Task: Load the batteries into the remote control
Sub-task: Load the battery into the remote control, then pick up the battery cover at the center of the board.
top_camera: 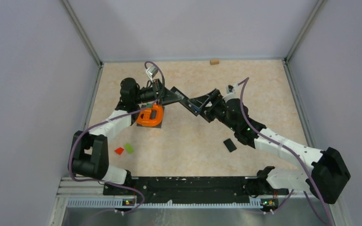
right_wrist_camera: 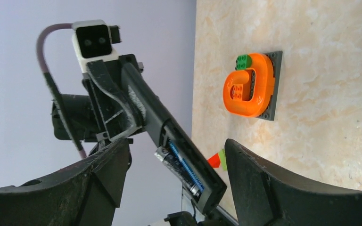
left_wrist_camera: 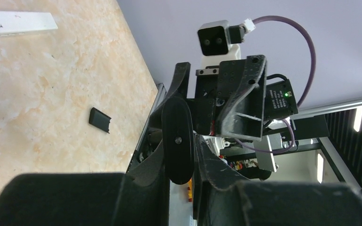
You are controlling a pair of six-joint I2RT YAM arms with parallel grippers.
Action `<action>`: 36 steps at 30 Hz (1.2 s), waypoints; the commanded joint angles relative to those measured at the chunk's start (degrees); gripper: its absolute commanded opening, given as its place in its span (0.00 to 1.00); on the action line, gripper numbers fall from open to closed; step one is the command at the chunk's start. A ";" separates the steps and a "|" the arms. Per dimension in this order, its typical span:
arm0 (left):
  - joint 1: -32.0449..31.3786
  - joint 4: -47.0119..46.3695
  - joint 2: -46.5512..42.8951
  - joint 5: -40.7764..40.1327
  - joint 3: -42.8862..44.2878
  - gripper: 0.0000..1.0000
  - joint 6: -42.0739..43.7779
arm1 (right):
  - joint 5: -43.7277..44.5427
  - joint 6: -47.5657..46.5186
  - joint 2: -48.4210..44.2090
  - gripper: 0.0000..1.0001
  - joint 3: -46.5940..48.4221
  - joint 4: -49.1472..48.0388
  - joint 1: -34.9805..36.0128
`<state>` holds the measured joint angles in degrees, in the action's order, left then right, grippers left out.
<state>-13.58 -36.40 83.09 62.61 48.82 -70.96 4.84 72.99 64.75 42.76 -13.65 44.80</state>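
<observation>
My left gripper (top_camera: 166,95) clamps the remote (top_camera: 185,100) aloft. My right gripper (right_wrist_camera: 174,155) gapes around its end, gripping nothing. The right wrist view shows the batteries (right_wrist_camera: 181,165), seemingly two, in its bay toward five o'clock.

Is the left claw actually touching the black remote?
Touching. The right wrist view shows the left gripper clamped on the remote at its far end.

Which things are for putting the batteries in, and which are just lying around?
For the job: remote control, batteries in it, small black lid, probably its cover.
Just lying about: orange ring on grey plate, red block, green block, tan block.
</observation>
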 commanded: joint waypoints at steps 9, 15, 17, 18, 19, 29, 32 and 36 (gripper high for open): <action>-0.30 -4.33 -1.77 1.29 0.55 0.00 0.34 | -6.46 2.15 3.14 0.60 0.30 -5.29 -0.76; -0.30 -5.20 -2.03 1.21 0.62 0.00 -0.64 | -7.01 2.29 2.79 0.49 -1.05 -5.86 -0.76; -0.30 -5.22 -2.23 1.28 0.60 0.00 -0.82 | -7.42 2.40 2.60 0.45 -1.71 -6.24 -0.76; -0.30 -5.24 -2.31 1.29 0.67 0.00 -0.92 | -7.58 2.46 2.48 0.44 -2.02 -6.47 -0.76; -0.30 -5.24 -2.38 1.23 0.69 0.00 -0.98 | -7.83 2.57 2.43 0.42 -2.35 -6.79 -0.76; -0.30 -5.78 -2.41 1.00 1.18 0.00 -2.71 | -11.56 3.31 1.81 0.36 -5.63 -10.98 -1.28; -0.29 -6.00 -2.45 1.10 0.92 0.00 -2.74 | -11.63 0.58 0.86 0.57 -5.72 -12.63 -1.55; -0.30 -5.76 -2.21 1.11 0.33 0.00 -2.34 | -9.22 -3.94 -2.44 0.82 -5.53 -12.85 -1.78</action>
<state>-13.65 -38.59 82.98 63.79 48.82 -73.36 -5.41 74.24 66.74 37.04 -23.97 43.68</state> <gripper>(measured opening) 0.204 0.763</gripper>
